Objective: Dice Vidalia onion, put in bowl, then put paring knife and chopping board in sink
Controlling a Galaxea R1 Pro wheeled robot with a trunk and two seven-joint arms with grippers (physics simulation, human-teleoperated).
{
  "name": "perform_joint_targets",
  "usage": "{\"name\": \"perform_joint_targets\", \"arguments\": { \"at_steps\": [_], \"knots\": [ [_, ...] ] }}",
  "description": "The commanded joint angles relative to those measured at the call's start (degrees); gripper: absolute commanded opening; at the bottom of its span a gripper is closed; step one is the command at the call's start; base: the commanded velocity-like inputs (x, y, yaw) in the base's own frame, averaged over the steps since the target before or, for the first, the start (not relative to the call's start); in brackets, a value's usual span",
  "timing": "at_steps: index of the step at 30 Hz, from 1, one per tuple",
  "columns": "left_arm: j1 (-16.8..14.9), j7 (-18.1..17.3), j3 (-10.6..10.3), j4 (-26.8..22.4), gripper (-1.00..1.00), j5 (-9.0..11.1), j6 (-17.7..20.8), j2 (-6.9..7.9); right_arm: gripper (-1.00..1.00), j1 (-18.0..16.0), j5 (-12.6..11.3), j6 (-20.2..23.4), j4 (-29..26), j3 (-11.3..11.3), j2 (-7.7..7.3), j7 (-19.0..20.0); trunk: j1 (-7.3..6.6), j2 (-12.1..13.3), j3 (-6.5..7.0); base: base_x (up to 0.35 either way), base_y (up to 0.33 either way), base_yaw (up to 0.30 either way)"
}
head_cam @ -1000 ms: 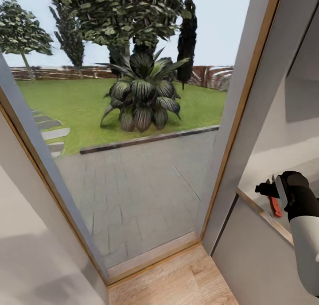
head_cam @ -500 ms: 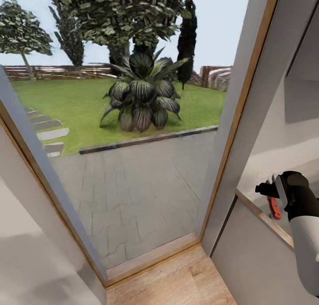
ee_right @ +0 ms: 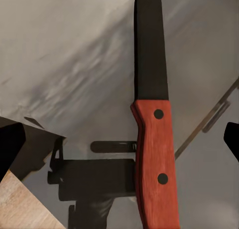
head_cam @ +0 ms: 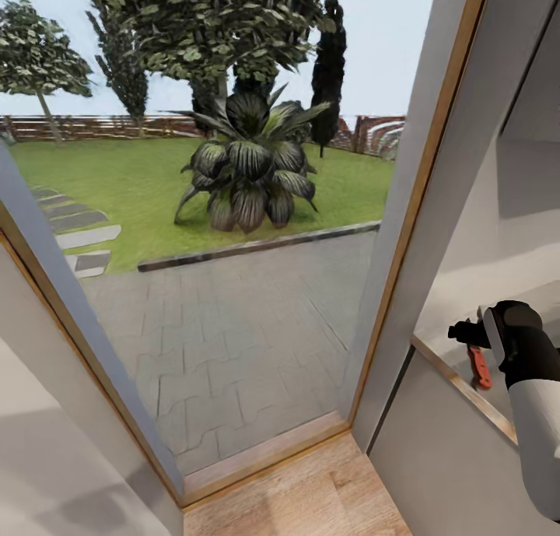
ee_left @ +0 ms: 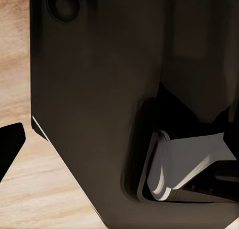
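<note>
**Knife in reach, everything else out of sight**

The robot faces a glazed door (head_cam: 233, 303) that looks onto a paved terrace and a garden, with a wooden floor (head_cam: 311, 497) at its foot. The sink, the onion, the chopping board and the bowl are not visible, so how much of the dicing is done cannot be judged from here.

The right tool (head_cam: 467, 335) hangs over the near edge of the grey table (head_cam: 455, 287), which runs away beyond it behind the door frame. The paring knife (ee_right: 153, 134) sits straight ahead of this tool, its red-orange handle close in and its dark blade pointing away over the glossy surface. The handle appears to run in between the fingers, whose dark tips show wide at either side of the wrist picture; whether they actually clamp the knife or merely straddle it cannot be told.

The left tool (ee_left: 10, 144) shows one dark fingertip over pale wood, beside a large dark body of the robot; its state is likewise unclear.

At best, the task stands at a knife-handling step, and both sink placements remain unconfirmed.
</note>
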Motion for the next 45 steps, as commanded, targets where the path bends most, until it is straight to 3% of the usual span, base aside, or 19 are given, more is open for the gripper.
{"name": "perform_joint_targets", "arguments": {
  "at_steps": [1, 45],
  "knots": [
    [0.03, -0.07, 0.35, -0.09, 1.0, 0.02, -0.06, -0.02, 1.0, -0.04, 0.32, 0.24, -0.04, -0.04, 0.01, 0.15, 0.01, -0.04, -0.05, 0.002, -0.003, 0.0],
    [0.03, 0.26, 0.35, -1.94, 1.0, 0.08, -0.05, -0.05, 1.0, -0.04, 0.27, 0.24, -0.04, 0.04, 0.01, 0.15, 0.01, -0.04, -0.05, 0.0, 0.0, 0.0]
  ]
}}
